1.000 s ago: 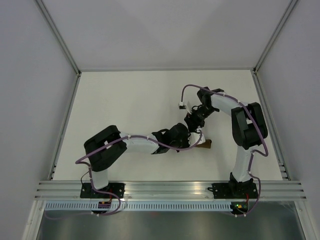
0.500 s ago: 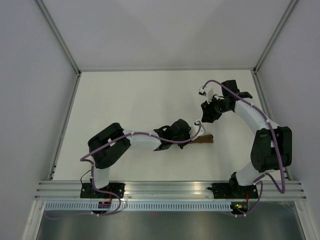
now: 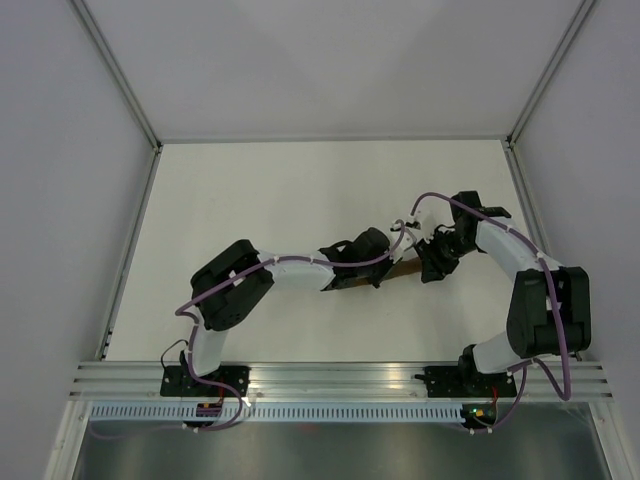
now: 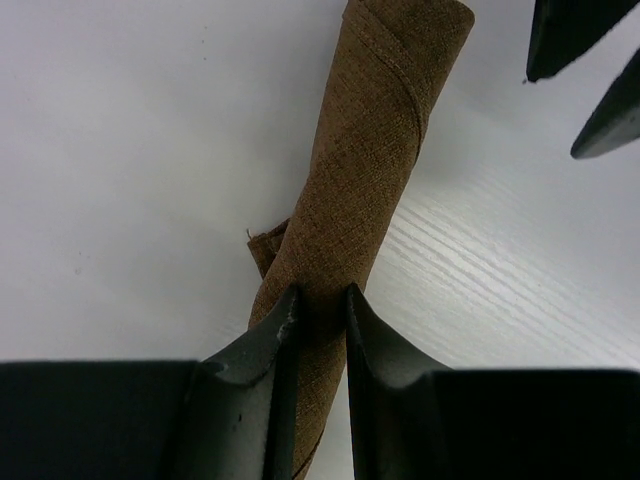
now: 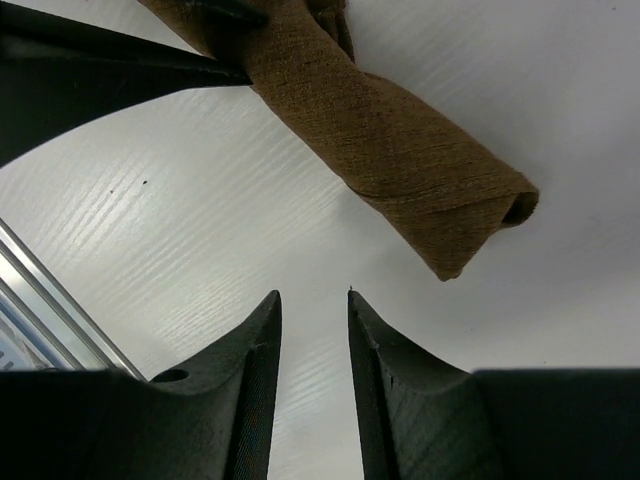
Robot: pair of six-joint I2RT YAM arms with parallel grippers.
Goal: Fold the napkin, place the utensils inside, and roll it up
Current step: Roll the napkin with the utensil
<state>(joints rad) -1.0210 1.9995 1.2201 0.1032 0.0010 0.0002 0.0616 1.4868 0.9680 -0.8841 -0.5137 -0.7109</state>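
From the near edge both arms reach inward with bent elbows, wrists meeting around mid-table. My left gripper [image 4: 320,300] pinches the middle of the napkin [image 4: 372,140], which lies as a tight roll on the table [image 4: 120,120]; no knife shows. My right gripper [image 5: 312,297] hovers just off the roll's open end, jaws slightly apart and empty. I judge the rolling nearly finished. The next move calls for letting go gently, so that nothing unwinds.

near end of napkin [image 4: 365,170] hidden behind left end effector [image 4: 320,305]
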